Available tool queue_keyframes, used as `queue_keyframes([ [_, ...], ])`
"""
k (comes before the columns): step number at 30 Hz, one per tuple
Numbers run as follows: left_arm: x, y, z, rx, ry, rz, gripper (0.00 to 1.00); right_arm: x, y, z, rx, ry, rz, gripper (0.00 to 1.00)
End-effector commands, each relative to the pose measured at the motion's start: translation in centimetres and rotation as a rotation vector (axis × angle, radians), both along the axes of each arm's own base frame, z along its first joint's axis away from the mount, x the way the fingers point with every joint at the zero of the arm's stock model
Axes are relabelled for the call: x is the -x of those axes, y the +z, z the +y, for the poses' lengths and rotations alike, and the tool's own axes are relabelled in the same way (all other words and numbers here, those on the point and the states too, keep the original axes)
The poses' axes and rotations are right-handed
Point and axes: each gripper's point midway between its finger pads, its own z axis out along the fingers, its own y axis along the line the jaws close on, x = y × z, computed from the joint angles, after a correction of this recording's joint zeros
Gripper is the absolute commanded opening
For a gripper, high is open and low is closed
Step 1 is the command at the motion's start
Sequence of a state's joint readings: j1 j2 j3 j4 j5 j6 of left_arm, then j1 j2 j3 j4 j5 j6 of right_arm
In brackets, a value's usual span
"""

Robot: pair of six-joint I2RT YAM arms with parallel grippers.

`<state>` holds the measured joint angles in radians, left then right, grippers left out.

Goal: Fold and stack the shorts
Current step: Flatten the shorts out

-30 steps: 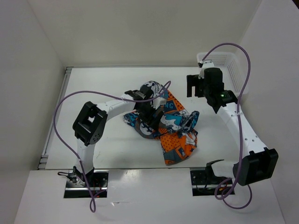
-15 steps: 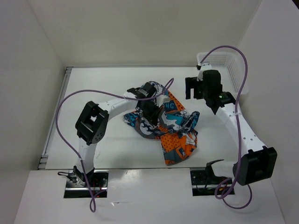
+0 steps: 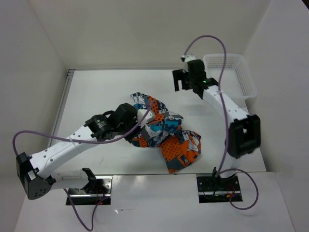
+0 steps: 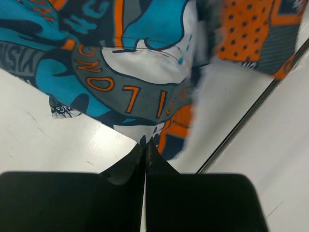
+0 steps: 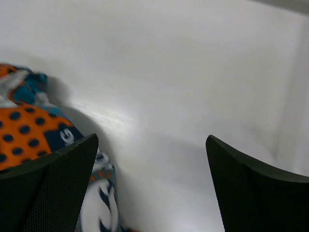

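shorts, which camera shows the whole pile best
Top external: nearly all of the crumpled shorts show on the table. Left wrist shows only a close-up patch of print; right wrist catches just an edge at lower left.

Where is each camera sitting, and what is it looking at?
Top external: high behind the bases, looking down on the table, left arm, right arm, the shorts and basket.
Left wrist: on the left arm, looking past the left gripper, shut on the shorts' edge.
Right wrist: on the right arm, looking through the open right gripper at the table.
Shared: all three show the shorts.
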<state>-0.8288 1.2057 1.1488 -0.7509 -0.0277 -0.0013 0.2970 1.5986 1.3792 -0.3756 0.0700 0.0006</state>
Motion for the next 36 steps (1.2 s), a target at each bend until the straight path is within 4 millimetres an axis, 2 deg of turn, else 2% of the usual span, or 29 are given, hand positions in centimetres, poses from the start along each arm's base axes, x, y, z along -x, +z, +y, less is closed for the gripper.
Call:
queue_keyframes([
  [1, 1.4, -3.9, 0.5, -0.063, -0.023, 0.116, 0.00, -5.0, 2.5, 6.6, -0.028, 0.118, -0.107, 0.97],
  [2, 1.7, -3.9, 0.6, -0.056, -0.029, 0.119, 0.00, -7.4, 2.0, 8.7, -0.080, 0.110, -0.093, 0.97],
  [3, 1.7, -3.9, 0.6, -0.056, -0.029, 0.119, 0.00, -8.3, 1.7, 10.0, -0.098, 0.123, -0.092, 0.97],
  [4, 2.3, -4.2, 0.3, -0.041, -0.051, 0.148, 0.00, -8.9, 3.4, 12.8, -0.117, 0.165, -0.134, 0.97],
  [5, 2.7, -4.5, 0.3, -0.038, -0.063, 0.167, 0.00, -9.6, 0.3, 14.6, -0.072, 0.208, -0.102, 0.98],
  [6, 2.6, -4.4, 0.1, -0.022, -0.062, 0.170, 0.00, -9.6, -0.3, 16.1, -0.069, 0.230, -0.093, 0.98],
  [7, 3.0, -4.7, -0.2, -0.007, -0.079, 0.188, 0.00, -9.6, 0.3, 17.9, -0.080, 0.279, -0.112, 0.98],
  [8, 3.1, -4.7, -0.3, -0.001, -0.085, 0.195, 0.00, -8.5, -0.5, 20.6, -0.095, 0.345, -0.094, 0.98],
  [9, 2.8, -4.9, -0.1, 0.002, -0.072, 0.194, 0.00, -8.2, -2.5, 21.7, -0.072, 0.371, -0.063, 0.98],
  [11, 2.8, -4.6, 0.0, 0.021, -0.070, 0.199, 0.00, -7.0, -3.7, 24.3, -0.063, 0.429, -0.051, 1.00],
  [12, 2.7, -4.5, 0.0, 0.030, -0.069, 0.207, 0.00, -6.6, -5.5, 25.1, -0.043, 0.449, -0.028, 1.00],
  [14, 2.7, -3.5, -0.4, 0.073, -0.081, 0.195, 0.00, -5.6, -7.0, 26.6, -0.013, 0.494, -0.015, 1.00],
  [15, 2.5, -3.8, -0.3, 0.074, -0.072, 0.196, 0.00, -5.7, -7.6, 26.5, 0.002, 0.492, -0.010, 1.00],
  [16, 2.6, -3.5, -0.4, 0.086, -0.080, 0.194, 0.00, -4.7, -9.1, 26.8, 0.025, 0.512, 0.016, 1.00],
  [19, 2.5, -3.7, 0.3, 0.093, -0.061, 0.188, 0.00, -3.1, -11.4, 26.5, 0.044, 0.533, 0.079, 1.00],
  [20, 2.3, -3.7, 0.5, 0.099, -0.051, 0.181, 0.00, -2.3, -12.0, 26.9, 0.051, 0.545, 0.093, 0.96],
  [21, 2.3, -3.7, 0.5, 0.099, -0.051, 0.181, 0.00, -1.3, -13.0, 26.8, 0.063, 0.556, 0.118, 0.87],
  [23, 2.3, -3.8, 0.8, 0.101, -0.042, 0.179, 0.00, -0.8, -14.1, 25.9, 0.085, 0.528, 0.145, 0.75],
  [24, 2.3, -3.8, 0.8, 0.101, -0.042, 0.179, 0.00, 0.3, -15.8, 25.5, 0.111, 0.529, 0.178, 0.69],
  [26, 2.1, -3.9, 1.3, 0.097, -0.025, 0.174, 0.00, 0.0, -16.1, 24.6, 0.135, 0.480, 0.169, 0.50],
  [27, 2.2, -3.6, 1.3, 0.104, -0.026, 0.166, 0.00, 0.2, -17.0, 23.8, 0.160, 0.462, 0.184, 0.40],
  [28, 1.9, -3.6, 1.5, 0.104, -0.016, 0.165, 0.00, -0.6, -16.1, 23.3, 0.179, 0.420, 0.146, 0.19],
  [29, 1.5, -3.5, 1.6, 0.111, -0.004, 0.157, 0.00, -0.8, -16.3, 22.9, 0.193, 0.402, 0.140, 0.10],
  [30, 1.5, -3.3, 1.6, 0.117, -0.005, 0.150, 0.00, -1.3, -15.2, 22.9, 0.191, 0.384, 0.109, 0.03],
  [32, -0.6, -2.6, 2.6, 0.119, 0.066, 0.095, 0.00, -2.6, -12.9, 23.4, 0.167, 0.352, 0.051, 0.00],
  [33, -1.6, -2.5, 3.4, 0.109, 0.110, 0.066, 0.00, -3.8, -10.1, 24.2, 0.138, 0.341, -0.008, 0.00],
  [34, -3.6, -1.4, 3.9, 0.118, 0.161, 0.005, 0.00, -4.5, -8.3, 24.6, 0.115, 0.324, -0.044, 0.00],
  [35, -6.3, -0.8, 6.5, 0.088, 0.289, -0.057, 0.00, -5.5, -5.6, 24.5, 0.093, 0.271, -0.098, 0.00],
  [36, -8.3, -0.5, 7.9, 0.072, 0.363, -0.088, 0.00, -7.0, -0.9, 25.1, 0.046, 0.234, -0.200, 0.00],
])
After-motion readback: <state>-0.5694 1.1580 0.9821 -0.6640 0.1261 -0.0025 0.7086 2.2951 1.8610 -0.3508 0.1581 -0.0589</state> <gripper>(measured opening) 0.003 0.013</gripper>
